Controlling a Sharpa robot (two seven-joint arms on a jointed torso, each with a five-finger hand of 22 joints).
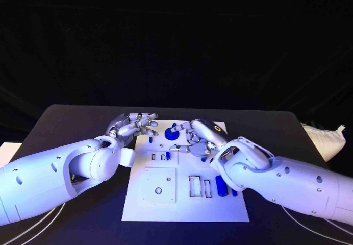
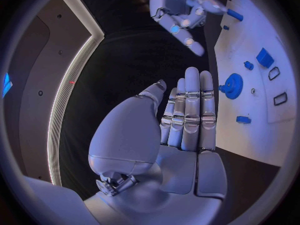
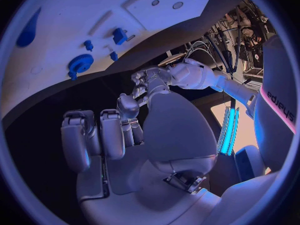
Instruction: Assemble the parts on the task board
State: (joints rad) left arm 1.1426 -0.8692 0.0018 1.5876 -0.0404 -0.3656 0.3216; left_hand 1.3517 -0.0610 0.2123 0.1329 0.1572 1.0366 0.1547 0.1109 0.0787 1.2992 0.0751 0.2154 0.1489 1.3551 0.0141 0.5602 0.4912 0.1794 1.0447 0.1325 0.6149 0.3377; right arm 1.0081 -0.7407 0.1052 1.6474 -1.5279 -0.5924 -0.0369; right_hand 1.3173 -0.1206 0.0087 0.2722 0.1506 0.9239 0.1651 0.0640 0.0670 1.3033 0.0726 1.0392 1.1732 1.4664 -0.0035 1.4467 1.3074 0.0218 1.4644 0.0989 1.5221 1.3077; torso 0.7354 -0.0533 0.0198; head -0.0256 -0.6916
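The robot's left hand (image 1: 134, 124) hovers at the far left corner of the white task board (image 1: 184, 206), and in its wrist view the fingers (image 2: 190, 112) lie straight and pressed side by side with nothing in them. The right hand (image 1: 198, 138) hangs over the far middle of the board; its wrist view shows the fingers (image 3: 94, 137) curled inward over the palm, and no part can be seen inside them. A yellow mark sits on the back of the right hand, too small to read, and dark lettering beside a pink strip on a white panel at the rim of the right wrist view is cut off and cannot be read for certain. A round blue gear (image 1: 171, 135) stands on the board between the two hands, just beside the right hand's fingers. Small blue parts (image 1: 221, 186) lie near the right side of the board, partly hidden behind the right forearm. Empty outlined recesses (image 1: 196, 186) show beside them, and a square plate with a hole (image 1: 159, 185) sits on the board's left half. The board lies on the black table (image 1: 81, 115).
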